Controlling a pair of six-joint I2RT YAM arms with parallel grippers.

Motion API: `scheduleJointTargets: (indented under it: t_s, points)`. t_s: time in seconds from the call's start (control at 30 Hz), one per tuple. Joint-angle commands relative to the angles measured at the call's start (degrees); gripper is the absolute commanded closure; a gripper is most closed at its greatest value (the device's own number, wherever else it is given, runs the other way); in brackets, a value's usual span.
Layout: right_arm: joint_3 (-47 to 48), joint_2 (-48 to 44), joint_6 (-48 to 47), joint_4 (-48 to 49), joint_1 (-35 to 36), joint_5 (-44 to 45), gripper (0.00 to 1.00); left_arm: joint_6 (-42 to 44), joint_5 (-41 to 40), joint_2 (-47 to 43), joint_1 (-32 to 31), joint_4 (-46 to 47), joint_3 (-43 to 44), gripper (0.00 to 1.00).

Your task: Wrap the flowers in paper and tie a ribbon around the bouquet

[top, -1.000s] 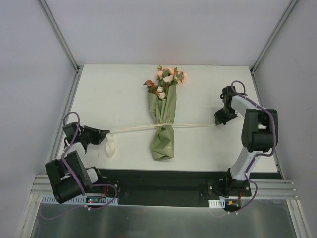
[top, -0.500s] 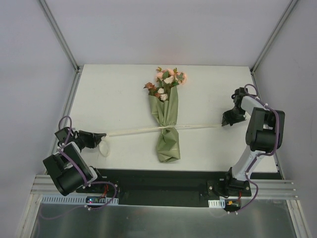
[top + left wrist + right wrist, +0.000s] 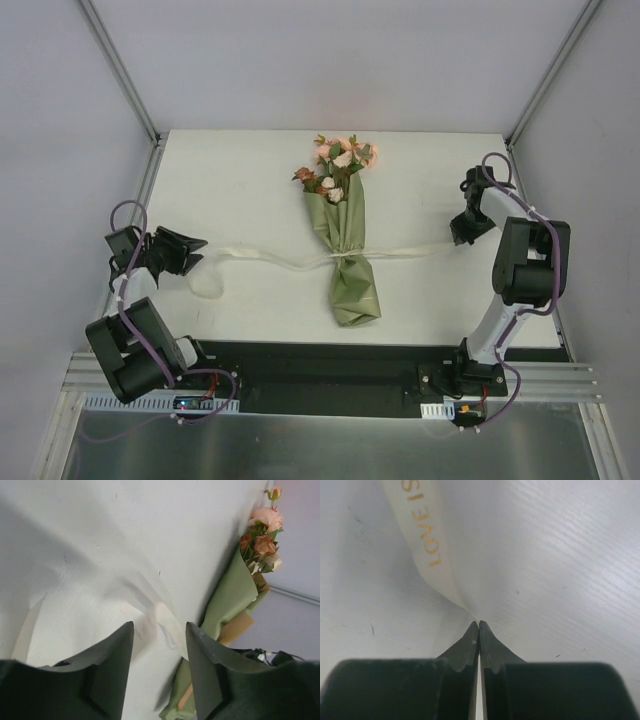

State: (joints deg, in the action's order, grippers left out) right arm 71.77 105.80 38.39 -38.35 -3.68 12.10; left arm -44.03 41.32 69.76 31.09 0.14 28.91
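The bouquet point(image 3: 347, 235) lies in the middle of the table point(image 3: 230, 180), blooms at the far end, with the ribbon point(image 3: 405, 251) cinched round its waist. The right gripper point(image 3: 479, 624) is clamped on the ribbon's right end. The left gripper point(image 3: 159, 626) has its jaws parted and holds nothing; the slack left end lies just ahead of it.

The white table point(image 3: 230, 190) carries the bouquet point(image 3: 343, 230) near its middle, lying flat. Its flowers point(image 3: 338, 165) point toward the far edge, and the foot of the olive-green paper point(image 3: 352, 295) slants toward the near right. The cream ribbon point(image 3: 270, 257) crosses the cone's pinched waist. It lies in slack waves to the left, ending in a loop on the surface, and runs straighter to the right.
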Motion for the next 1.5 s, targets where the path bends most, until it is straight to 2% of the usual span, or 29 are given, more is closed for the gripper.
scheduleJointTargets:
  t_s: [0.0, 0.03, 0.07, 0.13, 0.17, 0.2, 0.23, 0.27, 0.33, 0.37, 0.4, 0.43, 0.47, 0.5, 0.53, 0.6, 0.67, 0.83, 0.93, 1.07, 1.2, 1.23, 1.37, 1.43, 1.47]
  points:
    - [1.6, -3.8, -6.2, 0.6, -1.1, 3.9, 0.91, 5.3, -3.3, -3.3, -1.6, -4.1, 3.3, 0.46]
    - [1.4, -4.3, -6.6, -0.3, -1.1, 3.4, 0.84, 5.9, -4.1, -3.9, -3.3, -5.5, 3.9, 0.44]
    - [2.0, -4.9, -6.9, -1.3, -1.1, 2.2, 0.72, 6.9, -5.0, -5.1, -4.1, -8.1, 4.4, 0.41]
    - [1.9, -5.9, -8.5, -2.9, -1.0, 0.5, 0.57, 7.9, -5.1, -6.5, -6.2, -9.7, 5.9, 0.35]
    - [1.5, -6.5, -8.9, -3.2, -1.0, -1.6, 0.43, 9.1, -4.2, -7.2, -9.4, -10.5, 6.6, 0.24]
    - [0.3, -8.7, -9.6, -3.4, -1.0, -2.6, 0.37, 9.8, -3.4, -7.4, -11.6, -10.9, 8.3, 0.12]
    - [-0.5, -9.8, -10.1, -3.3, -0.5, -3.6, 0.21, 10.6, -2.8, -7.2, -14.0, -11.0, 9.2, 0.08]
    - [-1.0, -10.9, -10.2, -3.9, -0.4, -4.6, 0.13, 12.9, -2.0, -6.5, -20.0, -11.0, 10.2, 0.08]
    - [-3.5, -14.5, -10.6, -2.3, 0.8, -7.4, 0.01, 17.3, -1.5, -5.4, -27.5, -11.2, 13.7, 0.1]
    - [-4.1, -15.5, -10.7, -1.2, 1.5, -13.9, 0.0, 22.6, -2.0, -3.8, -34.8, -11.3, 14.9, 0.1]
    - [-4.4, -15.6, -10.1, -1.1, 2.4, -16.6, 0.0, 25.8, -3.9, -2.8, -39.3, -11.3, 16.6, 0.09]
    - [-4.7, -15.2, -6.3, -0.9, 3.6, -19.6, 0.0, 29.2, -5.8, -1.7, -43.1, -11.3, 17.4, 0.06]
    - [-5.6, -14.8, -3.8, -0.2, 5.2, -25.5, 0.0, 36.3, -7.6, 0.7, -46.6, -11.3, 18.2, 0.01]
    - [-6.5, -14.7, -0.2, 0.7, 6.3, -27.8, 0.0, 39.2, -12.4, 2.2, -53.4, -11.2, 19.8, 0.01]
    - [-9.2, -14.6, 6.4, 3.3, 8.6, -29.7, 0.0, 41.4, -13.5, 3.9, -55.5, -11.0, 20.7, 0.01]
    - [-11.0, -14.7, 12.3, 6.3, 11.0, -30.6, 0.0, 45.8, -15.3, 10.0, -59.0, -10.7, 24.2, 0.01]
    - [-11.5, -14.3, 16.9, 7.5, 13.3, -28.6, 0.0, 47.1, -15.7, 15.9, -59.8, -10.2, 26.1, 0.01]
    - [-12.5, -12.9, 19.6, 8.0, 15.5, -28.4, 0.05, 49.1, -13.3, 22.9, -62.6, -10.3, 30.2, 0.01]
    - [-12.0, -11.7, 16.1, 7.9, 15.3, -27.2, 0.06, 50.1, -10.7, 25.9, -62.8, -10.6, 30.0, 0.01]
    - [-9.7, -10.7, 7.8, 8.7, 14.7, -25.0, 0.06, 52.1, -13.3, 28.0, -62.9, -11.0, 29.2, 0.06]
    - [-9.5, -10.7, 1.3, 8.6, 12.5, -23.8, 0.06, 52.5, -12.8, 29.7, -62.9, -11.1, 29.9, 0.21]
    - [-9.9, -10.8, -0.8, 8.7, 11.0, -23.9, 0.06, 52.2, -12.5, 30.0, -62.9, -11.8, 30.2, 0.29]
    - [-9.2, -11.3, -5.6, 8.1, 8.2, -24.8, 0.06, 48.3, -9.3, 29.7, -62.7, -13.8, 31.1, 0.47]
    - [-9.0, -12.2, -6.7, 7.7, 7.6, -24.5, 0.06, 44.1, -8.4, 28.0, -62.7, -14.0, 30.4, 0.42]
    - [-8.8, -13.3, -7.5, 7.4, 7.7, -23.7, 0.06, 41.6, -9.7, 25.1, -62.7, -13.4, 28.9, 0.26]
